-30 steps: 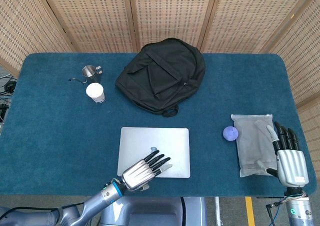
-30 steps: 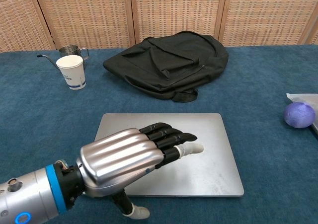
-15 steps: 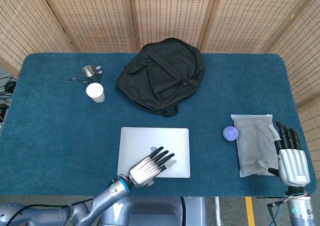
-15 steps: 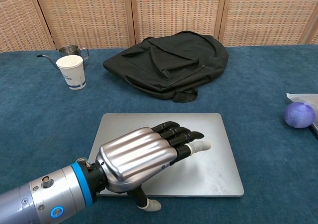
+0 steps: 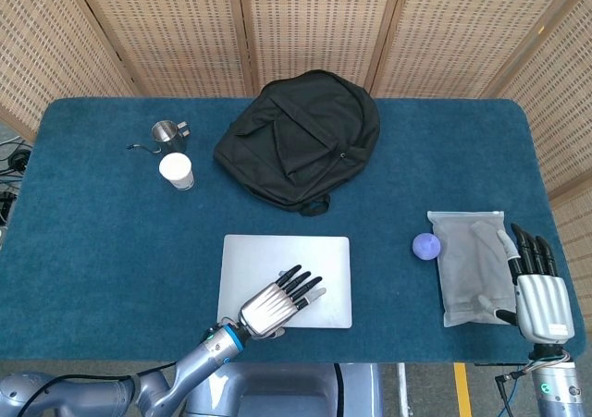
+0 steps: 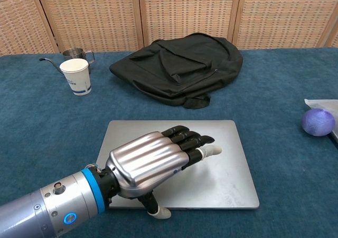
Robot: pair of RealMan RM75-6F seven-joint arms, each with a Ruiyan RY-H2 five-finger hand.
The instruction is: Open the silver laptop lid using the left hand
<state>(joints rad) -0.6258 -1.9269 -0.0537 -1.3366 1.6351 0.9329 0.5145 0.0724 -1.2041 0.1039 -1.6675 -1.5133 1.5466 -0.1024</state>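
1. The left robot hand (image 5: pixel 275 304) hovers over the near left part of the silver laptop (image 5: pixel 285 279), its fingers (image 6: pixel 188 141) stretched forward side by side and holding nothing; its thumb tip hangs down just past the laptop's near edge.
2. The laptop lies shut and flat on the blue counter (image 5: pixel 92 251), directly beneath that hand.
3. Beyond the hand's fingertips, past the laptop's far edge, sits a black backpack (image 5: pixel 301 137).
4. Far to the hand's left stand a white paper cup (image 5: pixel 176 170) and a small metal pitcher (image 5: pixel 166 134) just behind it.
5. To its right lies a purple ball (image 5: pixel 425 246), touching or just beside a clear plastic bag (image 5: pixel 472 264).
6. The right robot hand (image 5: pixel 535 290) hovers well above the table by that bag's right edge, fingers straight, gripping nothing.
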